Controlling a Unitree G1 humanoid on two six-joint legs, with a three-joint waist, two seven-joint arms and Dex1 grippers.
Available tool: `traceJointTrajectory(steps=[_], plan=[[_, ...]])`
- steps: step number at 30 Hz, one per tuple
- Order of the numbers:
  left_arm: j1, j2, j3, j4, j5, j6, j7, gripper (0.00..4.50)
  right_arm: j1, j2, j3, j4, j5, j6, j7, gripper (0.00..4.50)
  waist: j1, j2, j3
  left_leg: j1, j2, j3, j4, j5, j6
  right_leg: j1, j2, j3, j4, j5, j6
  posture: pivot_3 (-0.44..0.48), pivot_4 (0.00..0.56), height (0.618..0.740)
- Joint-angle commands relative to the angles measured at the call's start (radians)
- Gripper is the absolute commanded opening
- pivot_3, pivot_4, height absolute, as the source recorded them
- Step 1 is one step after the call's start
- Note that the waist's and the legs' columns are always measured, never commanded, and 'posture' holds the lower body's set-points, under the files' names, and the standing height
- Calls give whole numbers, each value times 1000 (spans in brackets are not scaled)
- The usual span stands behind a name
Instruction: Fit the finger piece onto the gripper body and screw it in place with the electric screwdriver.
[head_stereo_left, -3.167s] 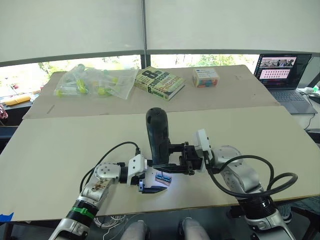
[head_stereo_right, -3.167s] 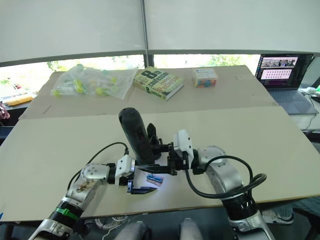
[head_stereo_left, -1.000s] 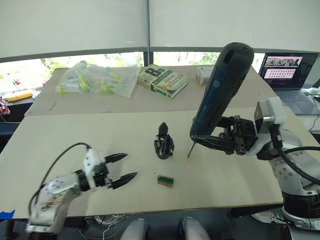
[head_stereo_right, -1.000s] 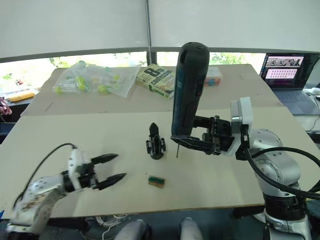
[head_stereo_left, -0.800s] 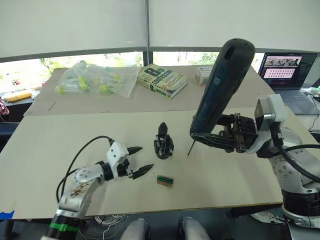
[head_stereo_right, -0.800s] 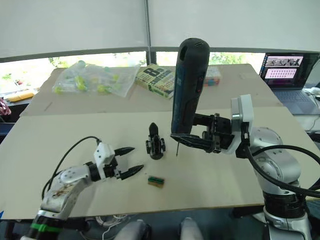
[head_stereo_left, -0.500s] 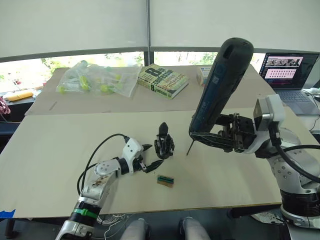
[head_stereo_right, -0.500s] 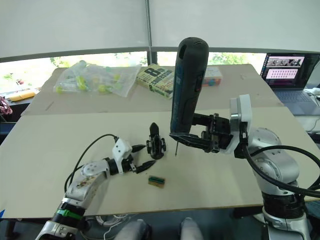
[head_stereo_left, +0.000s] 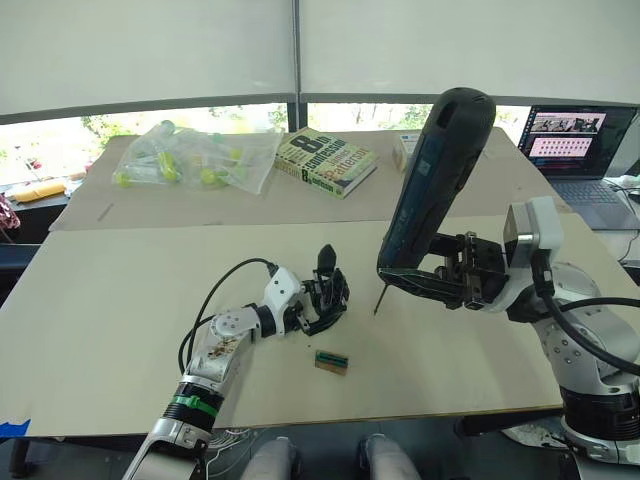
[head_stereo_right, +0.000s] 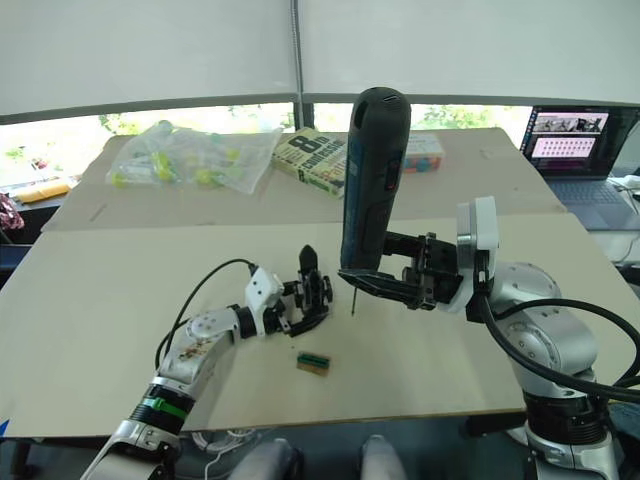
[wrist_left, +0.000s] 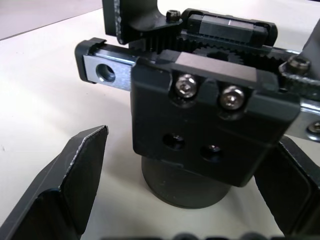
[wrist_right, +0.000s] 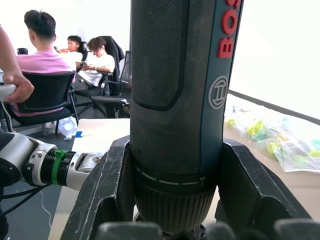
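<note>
Since 0.5 s ago the left gripper (head_stereo_left: 318, 311) has been brought up to the gripper body (head_stereo_left: 329, 290) mid-desk; body is seen btwn its spread fingers (wrist_left: 75, 170), not yet clamped. Electric screwdriver (head_stereo_right: 368, 190) is held upright in the closed right gripper (head_stereo_right: 392, 283), bit above desk, just beside body

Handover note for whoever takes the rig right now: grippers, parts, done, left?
Left gripper: open, jaws either side of the gripper body, not closed on it.
Right gripper: shut on the electric screwdriver, held upright off the table, bit pointing down beside the body.
The body stands upright on the table; a small green-and-tan block lies near it.
Done: screwdriver in hand.
Left: grip the body, drive the screw. Whether the finger piece is already fitted, I can't tell.
</note>
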Motion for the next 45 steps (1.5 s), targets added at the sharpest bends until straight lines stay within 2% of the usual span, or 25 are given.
traceJointTrajectory(steps=[1, 3, 6, 13, 21, 24, 31, 33, 36, 41, 45], plan=[[-3, 6, -16, -20, 5, -13, -28, 4249, -16, -2, -37, -46, 19, -30, -5, 1956, 0, 0, 0, 0, 0, 0, 0, 0, 0, 0, 0, 0, 0, 0, 0, 0, 150, 740], [1, 10, -12, -23, 1, -11, -35, 3694, -20, -4, -37, -44, 19, -28, -6, 1956, 0, 0, 0, 0, 0, 0, 0, 0, 0, 0, 0, 0, 0, 0, 0, 0, 150, 740], [3, 33, -3, -25, -7, -16, -67, 2397, -27, -9, -38, -42, 21, -24, -4, 1956, -1, 0, 0, 0, 0, 0, 0, 0, 0, 0, 0, 0, 0, 0, 0, 0, 150, 740], [-48, 84, 19, 63, -35, -111, -200, 2339, -25, -29, -48, -36, 33, -15, 14, 1956, -6, 0, 0, 0, 1, 0, 0, 0, 0, 0, 1, 0, 0, 0, 0, 0, 150, 740], [-149, 97, 14, 255, -38, -209, -377, 2339, -7, -55, -61, -41, 51, -3, 28, 1956, -4, 0, 0, 0, 0, 0, 0, 0, 0, 0, 0, 0, 0, 0, 0, 0, 150, 740], [-176, 89, 3, 320, -22, -243, -411, 2339, -3, -51, -58, -48, 53, -1, 22, 1956, -3, 0, 0, 0, 0, 0, 0, 0, 0, 0, 0, 0, 0, 0, 0, 0, 150, 740], [-208, 52, 14, 392, -16, -267, -402, 2339, 7, -46, -52, -58, 57, 1, 14, 1956, 3, 0, 0, -1, 0, 0, 2, 0, 1, 1, 0, 0, 0, 0, 0, 0, 150, 740], [-199, 49, 26, 378, -15, -271, -379, 3383, 8, -45, -51, -59, 58, 1, 14, 1956, 3, 0, 0, 0, -1, 0, 2, 0, 1, 1, 0, 0, 0, 0, 1, 0, 150, 740], [-180, 55, 44, 350, -22, -269, -360, 4408, 9, -44, -50, -61, 60, 2, 14, 1956, 0, 0, 0, 0, 0, 0, 2, 0, 1, 1, 0, 0, 0, 0, 1, 0, 150, 740], [-91, 109, 63, 199, -49, -226, -362, 4408, 10, -49, -50, -61, 66, 8, 19, 1956, -11, 0, 0, 0, 0, 0, 1, -1, 1, 0, 0, 0, 0, 0, 1, 0, 150, 740], [-16, 113, 73, 58, -48, -157, -282, 4408, 8, -51, -49, -54, 66, 11, 27, 1956, -9, 0, 0, 0, 0, 0, 1, -1, 1, 0, 0, 0, 0, 0, 1, 0, 150, 740]])
